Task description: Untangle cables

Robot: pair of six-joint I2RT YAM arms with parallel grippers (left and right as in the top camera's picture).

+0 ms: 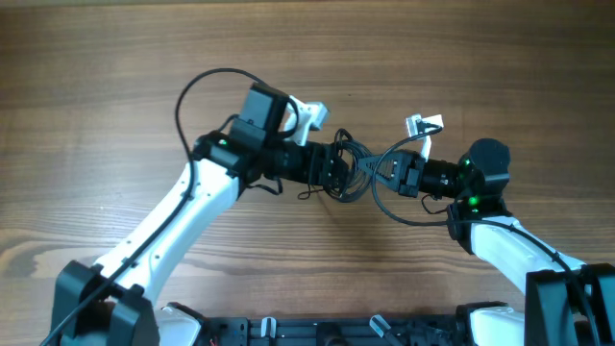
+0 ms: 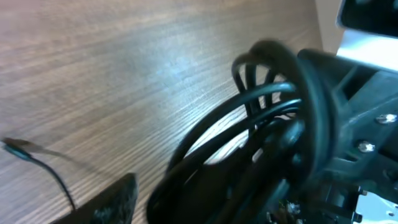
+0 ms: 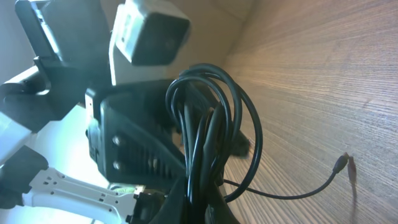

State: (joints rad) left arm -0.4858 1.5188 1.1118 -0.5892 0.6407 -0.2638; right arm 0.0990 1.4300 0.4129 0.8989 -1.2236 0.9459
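**Cables [image 1: 358,160] bunched at centre frame**

I see the left gripper [image 1: 334,173] buried in the tangle, and I can't tell how wide it stands. The loops sit mid-frame above the table [image 1: 115,77]. The right gripper [image 1: 392,175] is clamped tight on that bunch.

White-shelled left arm [image 1: 178,216] and right arm [image 1: 509,245], black joints, green lights, silver-screwed black left tool [image 1: 336,171].

No legible text or markings anywhere
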